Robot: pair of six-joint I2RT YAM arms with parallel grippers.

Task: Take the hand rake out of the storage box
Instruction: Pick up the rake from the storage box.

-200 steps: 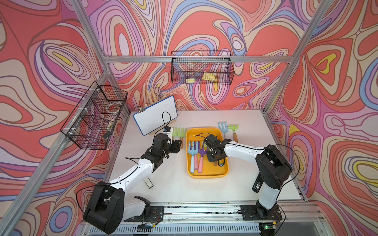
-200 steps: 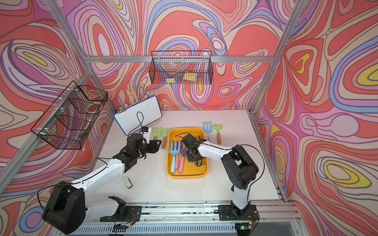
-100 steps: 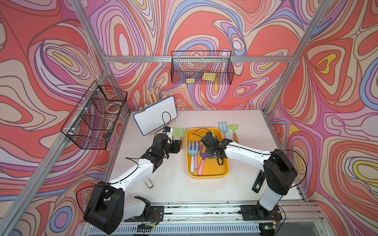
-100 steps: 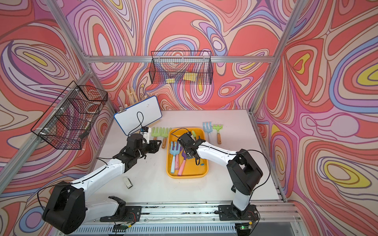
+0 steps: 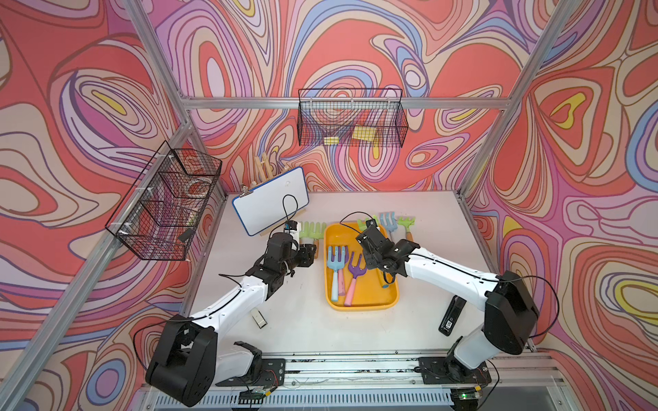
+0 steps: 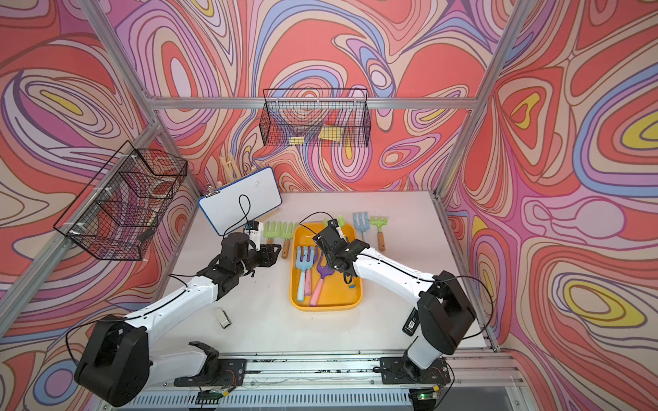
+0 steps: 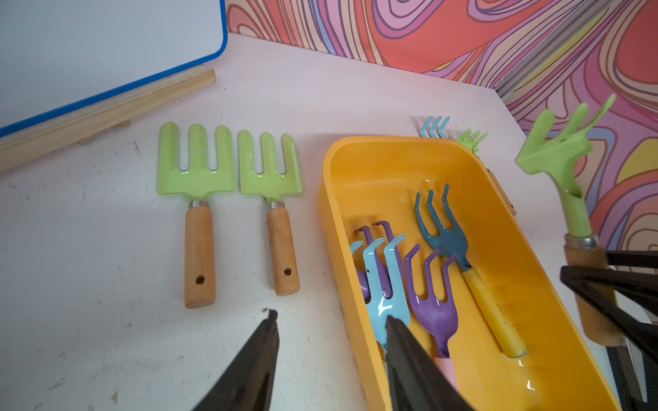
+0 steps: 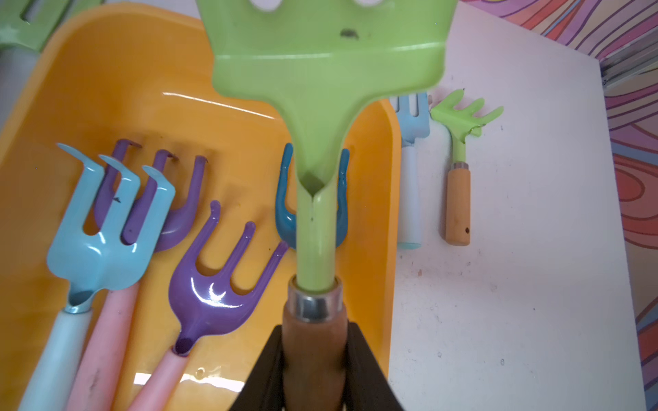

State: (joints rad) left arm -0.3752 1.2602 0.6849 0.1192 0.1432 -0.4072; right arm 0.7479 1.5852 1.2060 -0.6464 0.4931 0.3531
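The storage box [image 5: 361, 306] [image 6: 325, 306] is a shallow yellow-orange tray in the middle of the table. My right gripper [image 8: 315, 341] [image 5: 370, 239] is shut on the wooden handle of a green hand rake [image 8: 320, 71] [image 7: 559, 153], which hangs above the box's far right part with its head pointing away. Light-blue [image 5: 336, 259], purple [image 5: 356, 270] and dark-blue [image 7: 445, 235] rakes lie in the box. My left gripper [image 7: 331, 316] [image 5: 309, 254] hovers open beside the box's left rim, holding nothing.
Two green forks [image 7: 196, 163] [image 7: 270, 167] lie left of the box. A light-blue fork [image 5: 388, 220] and a small green rake [image 5: 406, 224] lie to its right. A whiteboard [image 5: 270, 201] leans at the back left. Wire baskets [image 5: 350, 121] [image 5: 163, 203] hang on the walls.
My right gripper has risen well up with the green rake, and its elbow has swung out to the front right. The left arm has stayed still.
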